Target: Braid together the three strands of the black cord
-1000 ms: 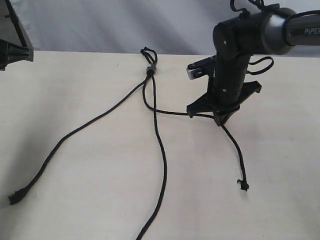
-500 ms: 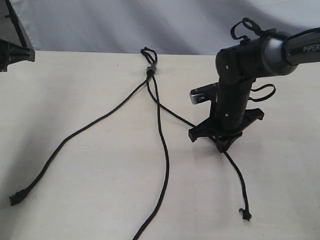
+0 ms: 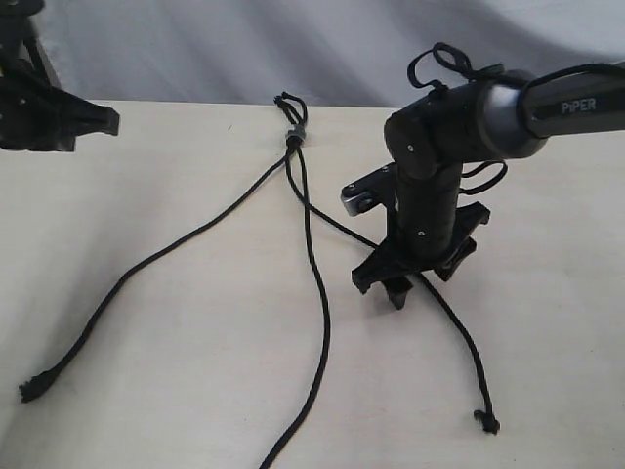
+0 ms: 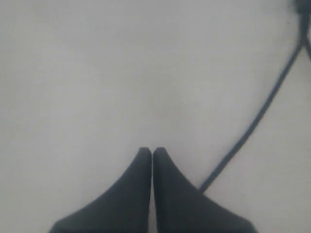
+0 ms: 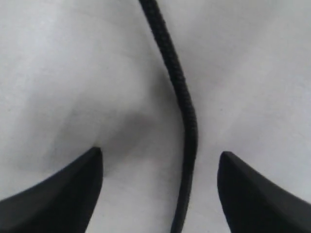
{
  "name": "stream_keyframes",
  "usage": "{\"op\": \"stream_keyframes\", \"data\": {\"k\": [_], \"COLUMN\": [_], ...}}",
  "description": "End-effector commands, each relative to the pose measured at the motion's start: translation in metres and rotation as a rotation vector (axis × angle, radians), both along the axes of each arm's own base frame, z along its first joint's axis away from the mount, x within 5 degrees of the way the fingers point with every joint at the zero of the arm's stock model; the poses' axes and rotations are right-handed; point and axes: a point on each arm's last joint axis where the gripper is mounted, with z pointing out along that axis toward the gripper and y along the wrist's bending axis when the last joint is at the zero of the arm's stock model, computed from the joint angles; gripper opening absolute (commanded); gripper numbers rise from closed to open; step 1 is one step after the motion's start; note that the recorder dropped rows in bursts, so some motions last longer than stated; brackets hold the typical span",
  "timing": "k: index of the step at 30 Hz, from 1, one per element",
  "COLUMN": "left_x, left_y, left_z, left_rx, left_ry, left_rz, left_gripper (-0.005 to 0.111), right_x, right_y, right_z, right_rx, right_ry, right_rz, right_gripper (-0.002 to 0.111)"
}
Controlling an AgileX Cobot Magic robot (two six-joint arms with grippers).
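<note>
The left tool [image 3: 90, 120] hangs over the far left corner of the pale tabletop [image 3: 547, 342], well apart from the right arm; its wrist view shows the two fingers pressed together with nothing between them [image 4: 152, 151], and one blurred strand [image 4: 257, 116] lying on the surface just beside them without touching. The black cord [image 3: 314, 264] lies flat on the tabletop, fanned out from a small grey band [image 3: 293, 135] near the far edge at the middle, with tiny loops [image 3: 287, 102] just beyond the band; the right strand crosses the middle one just below the band. The left strand [image 3: 176, 244] sweeps out in a long curve to the near left, ending in a knotted tip [image 3: 29, 389]; the middle strand [image 3: 325, 332] runs almost straight toward the near edge, bends slightly, and leaves the picture at the bottom. The right strand [image 3: 459, 337] slants from the band toward the right, passes under the right tool [image 3: 405, 278], and ends in a frayed tip [image 3: 485, 422] at the near right. The right tool points down, low over the tabletop, its fingers spread wide [image 5: 159, 154]; the strand [image 5: 187, 107] runs between them (nearer to one finger than the other) and touches neither, so nothing is gripped.
</note>
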Motion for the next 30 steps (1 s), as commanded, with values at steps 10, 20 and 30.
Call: {"op": "stream_keyframes", "data": {"k": [10, 20, 30], "left_x": [-0.037, -0.058, -0.046], "left_y": [-0.181, -0.257, -0.250], "left_z": [-0.034, -0.117, -0.098], "left_rx": [0.035, 0.120, 0.276], "left_ry": [0.089, 0.306, 0.308], "left_rz": [-0.573, -0.720, -0.758], "left_gripper": [0.022, 0.056, 0.001], "right_x": [-0.002, -0.010, -0.009], "right_y": [-0.074, -0.114, -0.113], "right_z": [0.135, 0.119, 0.120], "right_rx": [0.056, 0.097, 0.105], "right_ry": [-0.452, -0.572, -0.590], "right_rz": [-0.208, -0.259, -0.254], "right_gripper": [0.068, 0.068, 0.068]}}
